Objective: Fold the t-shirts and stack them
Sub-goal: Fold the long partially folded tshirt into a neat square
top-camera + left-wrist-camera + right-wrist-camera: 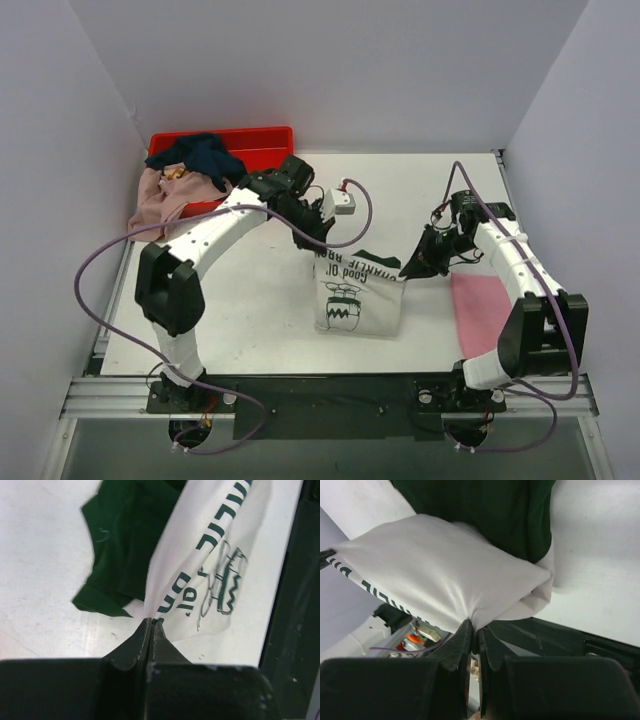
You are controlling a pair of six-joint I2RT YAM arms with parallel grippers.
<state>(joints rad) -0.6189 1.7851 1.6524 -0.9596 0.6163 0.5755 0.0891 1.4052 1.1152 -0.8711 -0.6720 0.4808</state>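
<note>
Now, white t-shirt (358, 298): mid-bench, held up by two upper corners, dark green print and lettering upside down, dark green cloth behind.
Left tool (151, 624): clamped on the corner nearest the left arm.
Right tool (475, 629): clamped on the opposite corner.
Bright pink t-shirt (478, 312): flat beside the right arm.
Bench (250, 300): white, open surface toward the left edge.
Red crate (268, 140): far left corner, navy t-shirt (200, 155) and dusty pink t-shirt (160, 200) spilling out.
Walls (330, 60): pale, on three sides.

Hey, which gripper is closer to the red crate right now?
Left. The left gripper pinches the white t-shirt close by the red crate's right end; the right gripper pinches its other corner, farther away, beside the pink t-shirt.
</note>
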